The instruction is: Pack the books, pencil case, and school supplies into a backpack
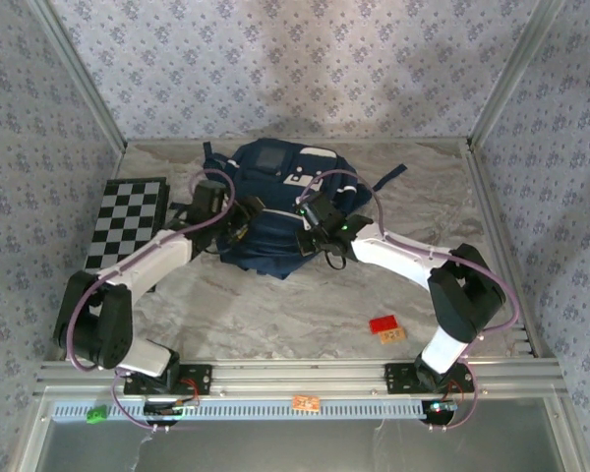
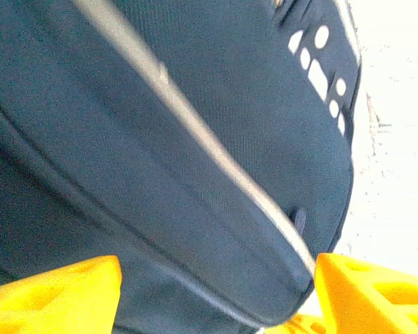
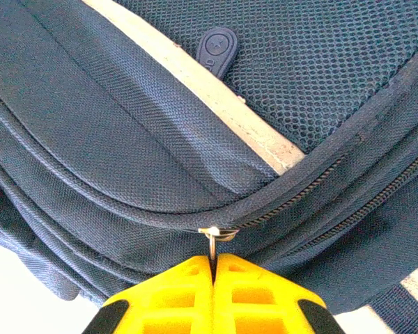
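The navy backpack [image 1: 275, 187] lies at the back middle of the table, with white patches on top. My left gripper [image 1: 238, 222] is at its left side; in the left wrist view its yellow fingers [image 2: 63, 292] stand wide apart, open, with the backpack [image 2: 195, 139] fabric and white stripe bulging between them. My right gripper [image 1: 322, 232] is at the backpack's right front. In the right wrist view it [image 3: 213, 261] is shut on the metal zipper pull [image 3: 214, 238] of the backpack [image 3: 125, 104]. The books, pencil case and school supplies are hidden.
A black-and-white checkered board [image 1: 128, 221] lies left of the backpack. A small red piece [image 1: 383, 324] and an orange one [image 1: 394, 335] sit near the front right. A dark strap [image 1: 388, 179] trails off to the right. Metal frame posts edge the table.
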Robot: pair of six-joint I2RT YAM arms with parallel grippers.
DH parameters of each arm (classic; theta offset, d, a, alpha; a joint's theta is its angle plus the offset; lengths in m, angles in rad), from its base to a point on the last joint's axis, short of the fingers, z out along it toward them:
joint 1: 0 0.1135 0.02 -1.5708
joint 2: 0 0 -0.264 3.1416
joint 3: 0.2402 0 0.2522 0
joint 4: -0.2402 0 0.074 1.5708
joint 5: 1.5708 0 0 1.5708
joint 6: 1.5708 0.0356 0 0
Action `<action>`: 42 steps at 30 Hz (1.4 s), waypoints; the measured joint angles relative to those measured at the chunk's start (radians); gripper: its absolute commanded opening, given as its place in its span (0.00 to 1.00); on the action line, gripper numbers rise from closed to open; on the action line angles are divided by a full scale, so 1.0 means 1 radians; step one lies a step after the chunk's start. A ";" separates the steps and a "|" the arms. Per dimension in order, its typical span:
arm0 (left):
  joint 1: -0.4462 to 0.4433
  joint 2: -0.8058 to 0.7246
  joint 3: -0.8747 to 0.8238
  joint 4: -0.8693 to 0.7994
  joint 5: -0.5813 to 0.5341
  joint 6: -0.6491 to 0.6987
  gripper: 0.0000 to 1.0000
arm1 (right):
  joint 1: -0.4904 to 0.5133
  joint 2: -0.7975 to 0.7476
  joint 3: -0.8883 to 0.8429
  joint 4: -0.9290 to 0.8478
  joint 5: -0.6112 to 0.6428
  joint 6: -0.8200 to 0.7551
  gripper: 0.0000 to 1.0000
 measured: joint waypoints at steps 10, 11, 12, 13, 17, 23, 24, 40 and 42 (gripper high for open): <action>-0.053 0.189 0.064 0.000 -0.108 -0.217 0.00 | -0.033 0.003 0.000 0.000 0.002 -0.099 0.00; -0.050 0.187 0.072 -0.005 -0.115 -0.211 0.00 | -0.048 0.005 0.000 0.009 0.007 -0.124 0.00; -0.046 0.186 0.076 -0.006 -0.120 -0.199 0.00 | -0.064 0.009 0.000 0.018 0.013 -0.143 0.00; -0.041 0.186 0.080 -0.012 -0.118 -0.185 0.00 | -0.084 0.020 0.012 0.020 0.015 -0.163 0.00; -0.022 0.214 0.126 -0.024 -0.093 -0.112 0.40 | -0.149 0.080 0.095 0.023 0.001 -0.206 0.35; 0.016 0.114 0.079 -0.108 -0.206 0.069 0.95 | -0.251 -0.093 -0.029 0.032 0.064 -0.215 1.00; 0.021 0.071 0.070 -0.154 -0.265 0.107 0.96 | -0.283 -0.159 -0.076 0.033 0.083 -0.220 1.00; 0.372 -0.072 -0.625 0.676 -0.673 1.019 1.00 | -0.769 -0.142 -0.817 0.953 -0.055 -0.343 1.00; 0.393 -0.033 -0.617 0.782 -0.617 1.046 1.00 | -0.754 -0.134 -0.812 0.948 -0.056 -0.346 1.00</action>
